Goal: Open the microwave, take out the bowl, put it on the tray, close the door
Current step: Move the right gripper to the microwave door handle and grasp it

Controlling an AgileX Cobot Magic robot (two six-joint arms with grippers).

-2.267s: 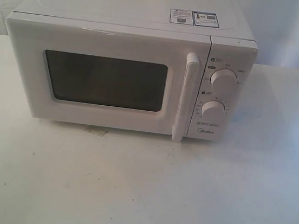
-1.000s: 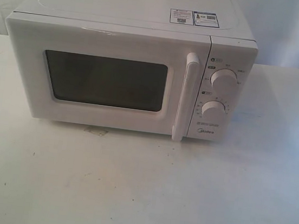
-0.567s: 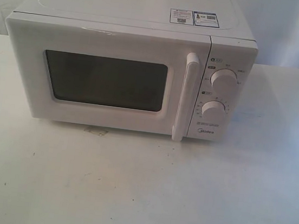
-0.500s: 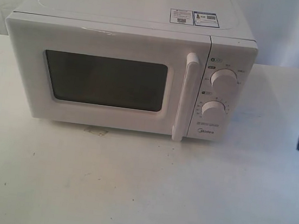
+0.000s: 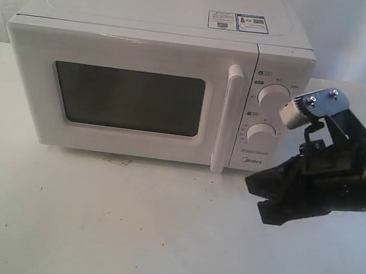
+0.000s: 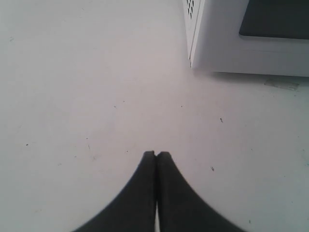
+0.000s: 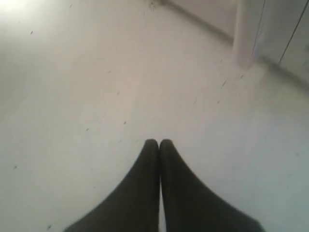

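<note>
exterior view: microwave [image 5: 156, 87] sits toward the back of the white tabletop [image 5: 124, 237], front facing the camera. door [image 5: 133, 51] closed flush with the body. dark window [image 5: 127, 99] in the door; nothing can be made out behind it. vertical white handle [image 5: 227, 119] runs down the door's right edge. control panel to the right of the handle, upper dial [image 5: 273, 96] above lower dial [image 5: 261, 134], logo beneath them. two stickers [image 5: 238, 22] on the top, toward the front right.

right pincer [image 5: 256, 193], black, comes in from the right edge, well above the tabletop in front of the control panel, to the right of the handle's foot and apart from the microwave. a pale metal bracket [image 5: 314, 105] on the arm overlaps the upper dial's edge in this view.

right wrist view: right pincer [image 7: 159, 143] with both black fingers pressed together, nothing between them; handle's lower end [image 7: 246, 34] lies ahead across bare tabletop.

left wrist view: left pincer [image 6: 156, 154] likewise together and empty, over bare tabletop; a lower front corner of the microwave [image 6: 217, 43] sits ahead, well apart.
</note>
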